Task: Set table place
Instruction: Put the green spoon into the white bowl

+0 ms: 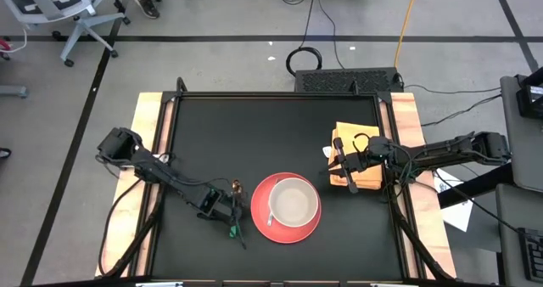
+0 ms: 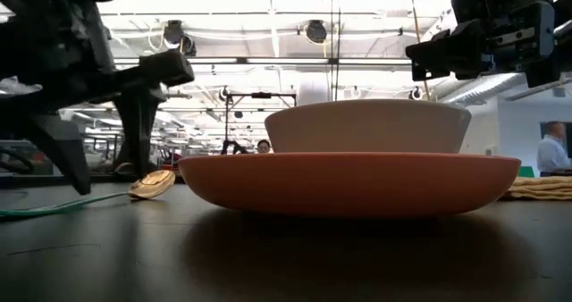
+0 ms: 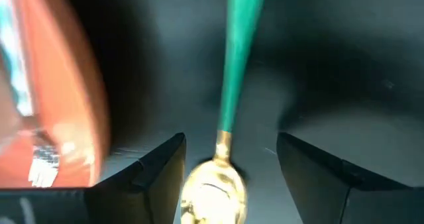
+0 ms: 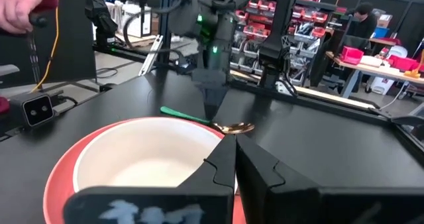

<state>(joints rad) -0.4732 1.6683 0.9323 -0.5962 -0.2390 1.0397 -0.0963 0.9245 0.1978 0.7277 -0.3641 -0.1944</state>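
Observation:
A spoon with a gold bowl point(image 3: 213, 191) and a green handle point(image 3: 238, 52) lies flat on the black table point(image 1: 254, 126), left of a red plate point(image 1: 265, 223) that carries a white bowl point(image 1: 293, 200). My left gripper point(image 3: 230, 138) is open, low over the spoon, one finger on either side of its neck, not touching it; it also shows in the high view point(image 1: 229, 205). My right gripper point(image 4: 235, 141) is shut and empty, raised above the left edge of a folded yellow napkin point(image 1: 363, 170) that lies right of the plate.
The table has a black metal rim and wooden strips point(image 1: 148, 143) along its left and right sides. In the low view the plate point(image 2: 357, 181) and bowl point(image 2: 366, 125) fill the middle. A person's hand point(image 4: 20, 5) shows beyond the table.

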